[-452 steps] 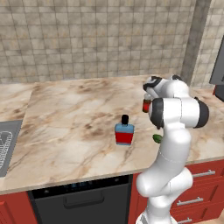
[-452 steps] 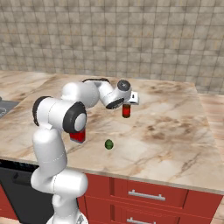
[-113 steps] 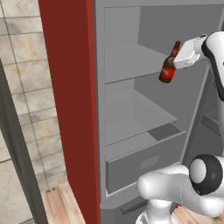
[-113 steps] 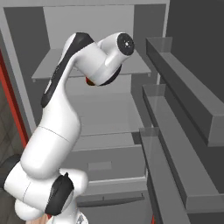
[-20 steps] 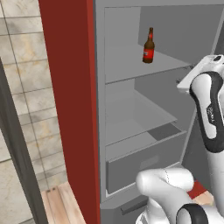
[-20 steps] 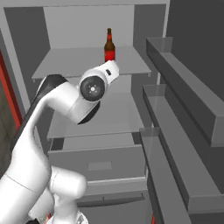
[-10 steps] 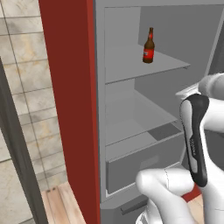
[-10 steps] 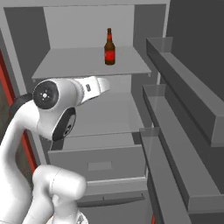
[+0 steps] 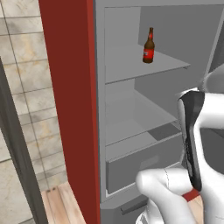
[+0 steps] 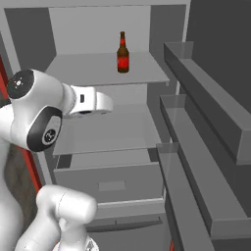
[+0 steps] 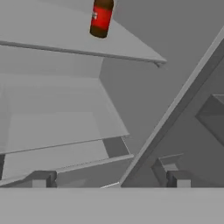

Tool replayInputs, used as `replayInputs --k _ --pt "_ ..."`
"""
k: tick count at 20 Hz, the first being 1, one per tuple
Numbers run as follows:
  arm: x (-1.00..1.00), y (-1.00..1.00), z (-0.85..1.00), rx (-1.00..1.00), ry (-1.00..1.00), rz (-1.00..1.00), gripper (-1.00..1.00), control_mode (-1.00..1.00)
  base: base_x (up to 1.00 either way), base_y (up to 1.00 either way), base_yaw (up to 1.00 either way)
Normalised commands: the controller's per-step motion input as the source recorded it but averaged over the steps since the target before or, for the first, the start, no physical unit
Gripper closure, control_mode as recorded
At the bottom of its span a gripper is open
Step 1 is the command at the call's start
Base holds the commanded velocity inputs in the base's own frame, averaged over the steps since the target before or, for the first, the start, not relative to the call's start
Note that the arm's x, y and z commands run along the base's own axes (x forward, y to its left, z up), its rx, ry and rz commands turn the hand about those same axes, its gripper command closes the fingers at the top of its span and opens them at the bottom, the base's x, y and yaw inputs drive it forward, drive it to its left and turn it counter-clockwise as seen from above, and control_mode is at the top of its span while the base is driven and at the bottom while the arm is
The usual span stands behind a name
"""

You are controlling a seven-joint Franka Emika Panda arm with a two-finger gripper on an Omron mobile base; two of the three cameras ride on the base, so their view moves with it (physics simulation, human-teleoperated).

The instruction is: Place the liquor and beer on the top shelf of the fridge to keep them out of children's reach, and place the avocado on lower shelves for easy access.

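The beer [image 10: 122, 53], a slim brown bottle with a red label, stands upright and alone on the fridge's top shelf [image 10: 93, 71]. It also shows in the left base view as the beer [image 9: 148, 46] and at the upper edge of the hand view as the beer [image 11: 101, 17]. My gripper [image 11: 109, 180] is open, its tips wide apart with nothing between them. It hangs below and in front of the top shelf, level with the lower shelves [image 10: 103, 132]. The fridge [image 9: 65, 109] has a dark-red outer side. The liquor and the avocado are out of view.
The open fridge door with its stepped grey door shelves [image 10: 211, 122] stands close on the right. A grey drawer front [image 10: 110, 181] sits under the lower shelves. A tiled wall [image 9: 26, 87] lies left of the fridge.
The arm has drawn back from the top shelf and dropped lower, with the hand now at middle-shelf height. The beer has stayed upright where it stood.
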Motion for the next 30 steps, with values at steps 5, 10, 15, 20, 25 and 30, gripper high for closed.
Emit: replayInputs --k 5,10,15,20,25,30 --pt "-0.29 0.31 0.00 0.00 0.08 -0.16 -1.00 -1.00 0.00 0.00 0.00" --pt "-0.21 0.11 0.00 0.00 0.00 -0.18 -1.00 -1.00 0.00 0.00 0.00" --pt "-0.18 0.00 0.00 0.00 0.00 -0.15 -1.00 -1.00 0.00 0.00 0.00" --pt "-0.21 0.00 -0.04 0.00 0.00 -0.02 -1.00 1.00 -0.23 0.00 0.00" --pt "0.00 0.00 0.00 0.00 0.00 0.00 -1.00 1.00 -0.91 0.00 0.00" --pt "0.00 0.00 0.00 0.00 0.00 0.00 -1.00 1.00 -1.00 0.00 0.02"
